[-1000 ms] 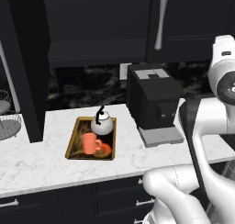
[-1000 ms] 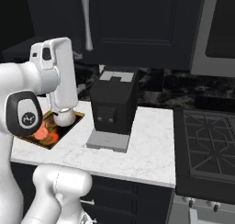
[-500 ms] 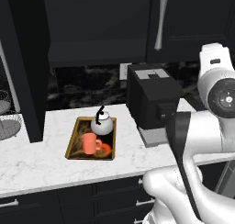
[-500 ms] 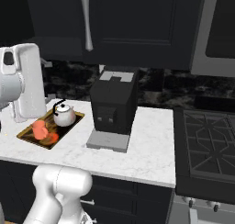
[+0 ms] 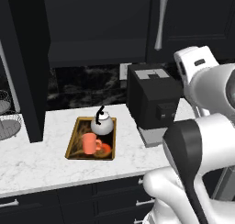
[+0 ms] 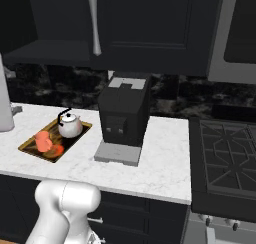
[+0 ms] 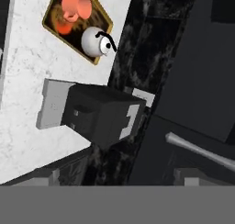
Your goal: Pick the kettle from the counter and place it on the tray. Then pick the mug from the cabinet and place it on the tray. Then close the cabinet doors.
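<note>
The claw is spread wide with nothing in its grip. From the hand camera I look down past a boxy black coffee machine [image 7: 101, 117] on its grey base to the tray [image 7: 53, 28], sitting further along the counter [image 7: 27, 71].

The kettle [image 5: 102, 124] is on the tray's far end, upright: small, squat, round and white, with a thin black arched handle and a black knob. The mug [image 5: 90, 143] stands just in front of it on the same tray, plain salmon-orange, handle to the right, next to the tray's flat orange round mark. The tray itself has a golden-brown rim and a dark patterned inside, and lies near the coffee machine's left side.

Above, the cabinet [image 5: 96, 58] shows its dark inner shelf. 1 of the cabinet doors [image 5: 25, 67] is swung out at the left; the other [image 5: 193, 16], with its long silver bar handle [image 5: 159, 21], looks shut. A gas hob [image 6: 225, 153] sits at the counter's right end.
</note>
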Available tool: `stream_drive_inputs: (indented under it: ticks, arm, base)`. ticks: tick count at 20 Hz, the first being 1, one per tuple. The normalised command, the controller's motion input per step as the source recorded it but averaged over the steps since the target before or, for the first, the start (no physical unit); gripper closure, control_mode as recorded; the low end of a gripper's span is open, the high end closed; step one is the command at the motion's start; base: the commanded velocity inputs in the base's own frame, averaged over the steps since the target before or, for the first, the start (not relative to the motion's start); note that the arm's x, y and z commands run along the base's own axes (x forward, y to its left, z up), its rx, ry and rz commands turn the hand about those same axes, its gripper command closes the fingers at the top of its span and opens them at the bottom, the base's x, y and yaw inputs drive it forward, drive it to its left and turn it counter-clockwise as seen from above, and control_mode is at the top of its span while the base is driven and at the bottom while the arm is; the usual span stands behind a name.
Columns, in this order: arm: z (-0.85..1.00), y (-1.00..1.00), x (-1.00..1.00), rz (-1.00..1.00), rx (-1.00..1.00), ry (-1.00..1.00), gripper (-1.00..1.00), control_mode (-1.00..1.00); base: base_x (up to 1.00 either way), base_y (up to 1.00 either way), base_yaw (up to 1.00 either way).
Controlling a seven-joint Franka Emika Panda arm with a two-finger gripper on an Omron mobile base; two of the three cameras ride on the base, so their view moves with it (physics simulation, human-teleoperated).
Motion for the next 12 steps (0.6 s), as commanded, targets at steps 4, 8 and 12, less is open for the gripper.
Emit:
stream_drive_inputs:
  ticks: [4, 8, 12]
  arm:
    - [0.00, 0.75, -0.28, 0.41, 0.08, 0.03, -1.00, -1.00]
    - [-0.04, 0.83, -0.20, 0.35, 0.16, 0.00, -1.00, -1.00]
    - [-0.12, 0.91, -0.10, 0.26, 0.19, 0.00, -1.00, -1.00]
  base:
    - [0.00, 0.00, 0.00]
    - [0.00, 0.00, 0.00]
    - [0.00, 0.00, 0.00]
